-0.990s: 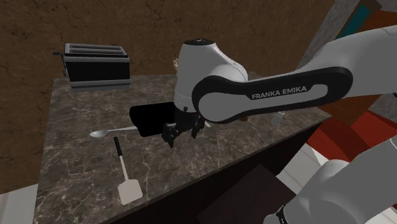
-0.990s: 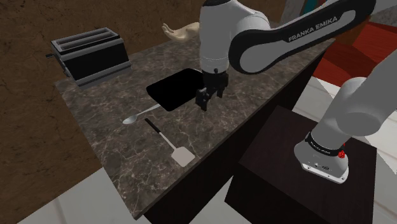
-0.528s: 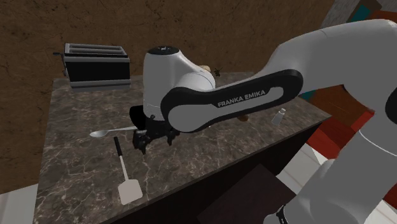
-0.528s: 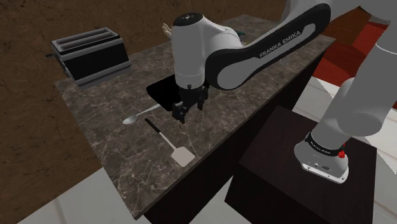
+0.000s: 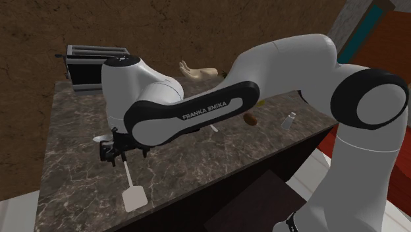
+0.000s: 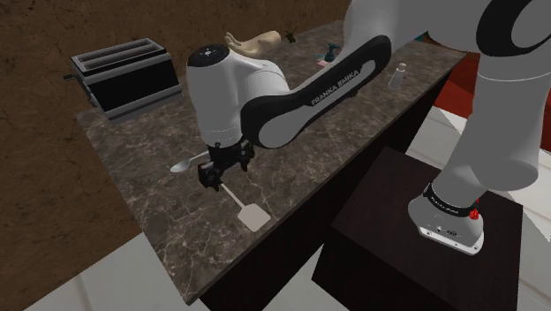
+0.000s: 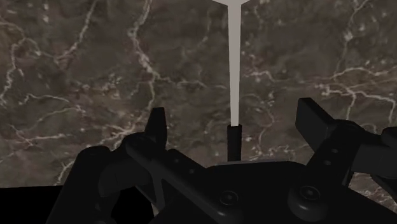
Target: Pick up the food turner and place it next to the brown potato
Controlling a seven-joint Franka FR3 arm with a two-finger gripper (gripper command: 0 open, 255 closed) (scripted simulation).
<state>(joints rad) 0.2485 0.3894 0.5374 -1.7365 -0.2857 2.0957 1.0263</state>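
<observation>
The food turner lies flat on the dark marble counter point(image 5: 72, 184), with a black handle, a thin grey shaft point(image 5: 127, 174) and a pale square blade point(image 6: 253, 216). My gripper point(image 5: 112, 155) hangs low over the handle end, also seen from across the counter point(image 6: 215, 179). In the wrist view the gripper point(image 7: 234, 118) is open, and the black handle point(image 7: 234, 141) and shaft point(image 7: 234, 76) run midway between the two fingers, touching neither. The brown potato point(image 5: 250, 119) sits far off toward the shoulder view's right, beyond my forearm.
A metal spoon point(image 6: 184, 165) lies just beside the turner's handle. A toaster point(image 5: 99, 66) stands at the back corner, with a beige hand-shaped object point(image 5: 197, 70) along the back edge. A small shaker point(image 5: 288, 120) stands near the potato. The counter's front edge runs close to the blade.
The arm has swung toward the shoulder view's left and lower, from over a black tray to over the turner's handle. The turner and spoon have not moved.
</observation>
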